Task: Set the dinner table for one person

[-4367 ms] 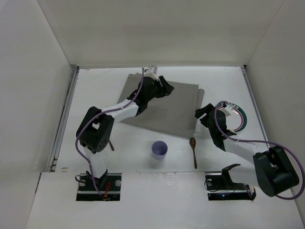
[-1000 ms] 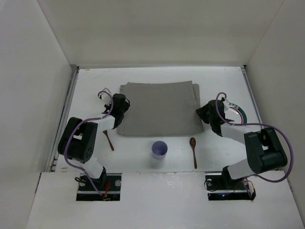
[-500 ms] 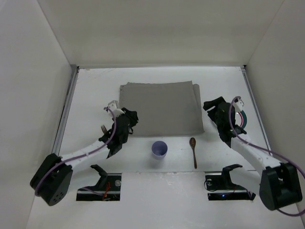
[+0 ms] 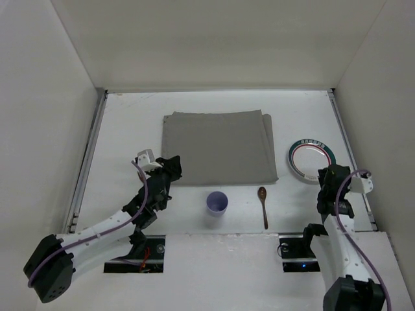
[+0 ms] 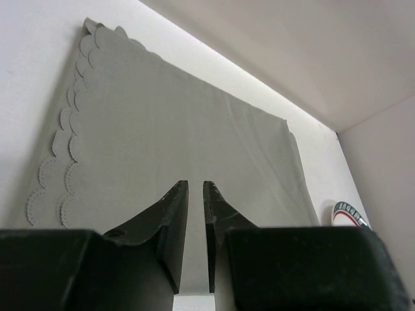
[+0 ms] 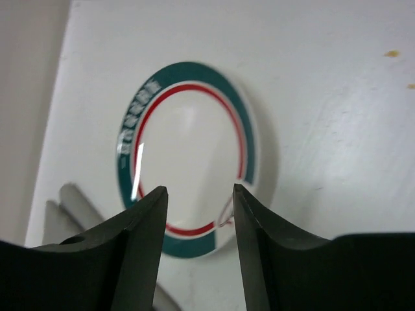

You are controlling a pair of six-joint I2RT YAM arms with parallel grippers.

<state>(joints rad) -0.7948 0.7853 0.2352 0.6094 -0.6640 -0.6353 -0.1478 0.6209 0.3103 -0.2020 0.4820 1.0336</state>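
Note:
A grey cloth mat lies flat in the middle of the white dinner table. My left gripper hovers over the mat's near left corner. In the left wrist view the left gripper points across the mat, jaws almost together with only a thin slit and nothing in it. A white plate with a teal and red rim sits right of the mat. My right gripper is just in front of it, apart from it. The right gripper stands open and empty, the plate beyond it.
A lilac cup stands upright in front of the mat. A brown wooden spoon lies to its right. Metal rails run along the table's sides. White walls enclose the back and sides. The plate's edge shows in the left wrist view.
My left gripper drew back to the mat's near left corner and closed. The right arm pulled back from the plate toward the near right, its jaws narrower than half a second ago.

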